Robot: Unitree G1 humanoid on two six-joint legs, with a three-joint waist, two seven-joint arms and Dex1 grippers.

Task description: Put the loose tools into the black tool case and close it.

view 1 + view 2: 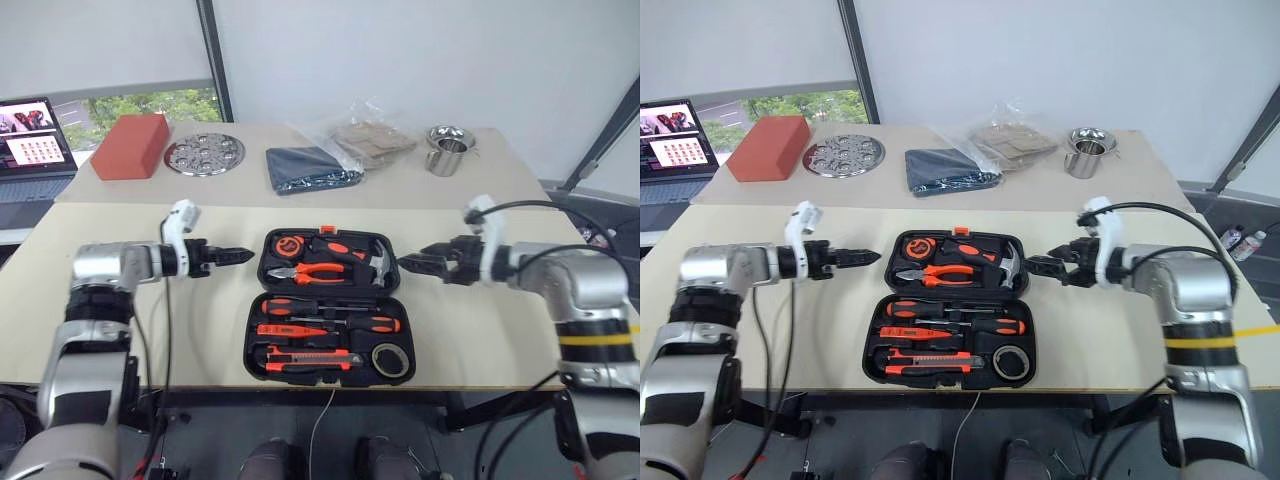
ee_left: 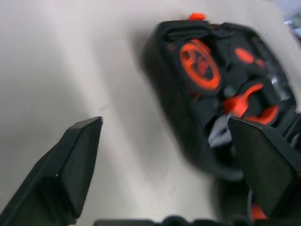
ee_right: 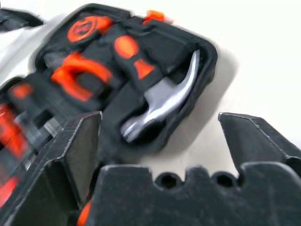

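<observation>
We are flanking the open black tool case [image 1: 325, 305] with left claw [image 1: 236, 256] and right claw [image 1: 416, 263] spread (both empty); an uneven push risks skewing its lid.

Far table, left to right — red block [image 1: 131, 146], perforated metal disc [image 1: 204, 154], folded blue cloth [image 1: 309, 168], plastic bag [image 1: 371, 141], steel cup [image 1: 446, 152]. Laptop [image 1: 33, 140] far left.

The right gripper [image 3: 160, 141] stands spread wide over the pale desk [image 3: 263, 61], empty. Beyond it the black tool case [image 3: 207, 56] lies open, holding a hammer [image 3: 164, 101], pliers [image 3: 80, 75] and a tape measure [image 3: 87, 26].
</observation>
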